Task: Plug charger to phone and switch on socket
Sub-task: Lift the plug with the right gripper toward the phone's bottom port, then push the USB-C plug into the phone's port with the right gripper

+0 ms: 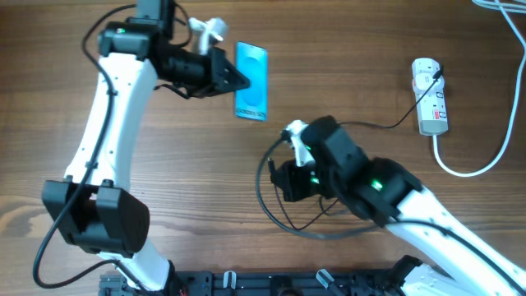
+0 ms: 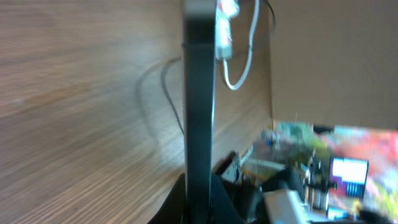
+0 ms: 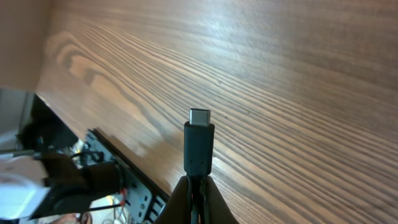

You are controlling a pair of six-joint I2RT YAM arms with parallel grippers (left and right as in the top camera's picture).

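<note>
The phone (image 1: 252, 80), with a cyan screen, is held off the table by my left gripper (image 1: 234, 78), which is shut on its left edge. In the left wrist view the phone shows edge-on as a dark vertical bar (image 2: 199, 93) between the fingers (image 2: 198, 199). My right gripper (image 1: 289, 182) is shut on the charger cable just behind its connector (image 3: 199, 143), which points up between the fingers (image 3: 199, 186) with its metal tip bare. The thin black cable (image 1: 271, 210) loops on the table and runs to the plug in the white socket (image 1: 430, 97) at the far right.
A thick white lead (image 1: 485, 160) curves from the socket toward the right edge and back corner. A black rail (image 1: 271, 284) runs along the table's front edge. The socket and white lead also show blurred in the left wrist view (image 2: 225, 37).
</note>
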